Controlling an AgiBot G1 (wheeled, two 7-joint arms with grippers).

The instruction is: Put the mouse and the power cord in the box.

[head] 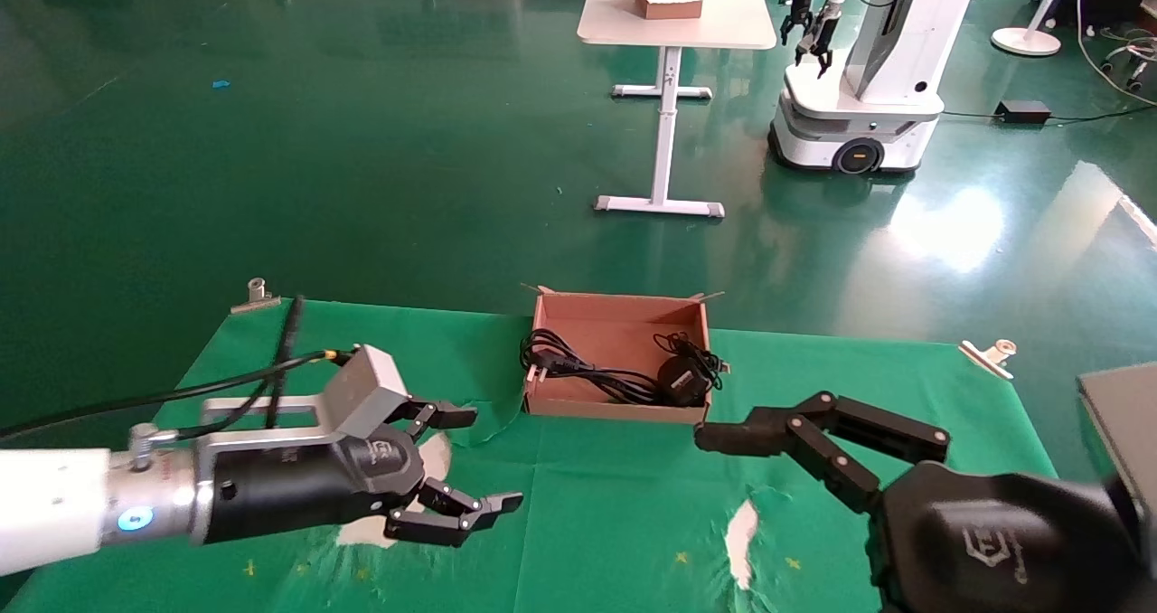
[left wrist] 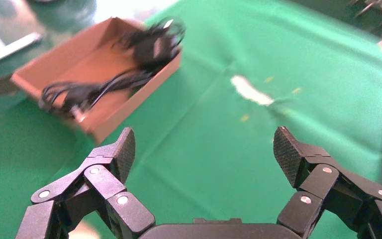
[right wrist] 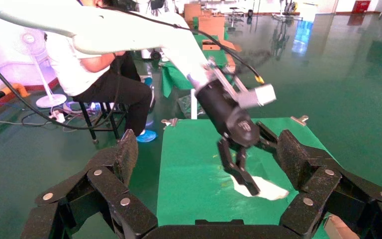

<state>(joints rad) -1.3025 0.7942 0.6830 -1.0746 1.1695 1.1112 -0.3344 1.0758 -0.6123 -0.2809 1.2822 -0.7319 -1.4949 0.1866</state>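
Green-covered table [head: 624,523] with the box [head: 616,325] at the middle of its far edge, low cardboard walls, far flaps sticking up at the corners. Inside the box, the power cord [head: 578,371] in loose black loops along the near-left part, its plug end with metal prongs by the left wall near the front corner. Also inside, the mouse [head: 684,380] in the near-right corner, its thin wire bunched just behind it against the right wall. Both task things in the box, neither one held.

Left gripper [head: 470,459] above the near-left part of the table, pointing toward the table's right side, fingers spread wide and holding nothing; same wide gap in the left wrist view [left wrist: 204,149], bare green cloth between the pads, box [left wrist: 124,107] and cord [left wrist: 87,92] visible beyond.

Right gripper [head: 723,437] above the near-right part of the table, just in front of the box's near-right corner, fingertips well above the height of the box and not touching it. Fingers released and empty, as the right wrist view [right wrist: 206,154] shows, with the left gripper [right wrist: 238,167] seen across the table through the gap.

White torn patches [head: 741,532] in the green cloth near the front edge, small yellow marks beside them. Metal clips [head: 990,356] at the far corners of the table.
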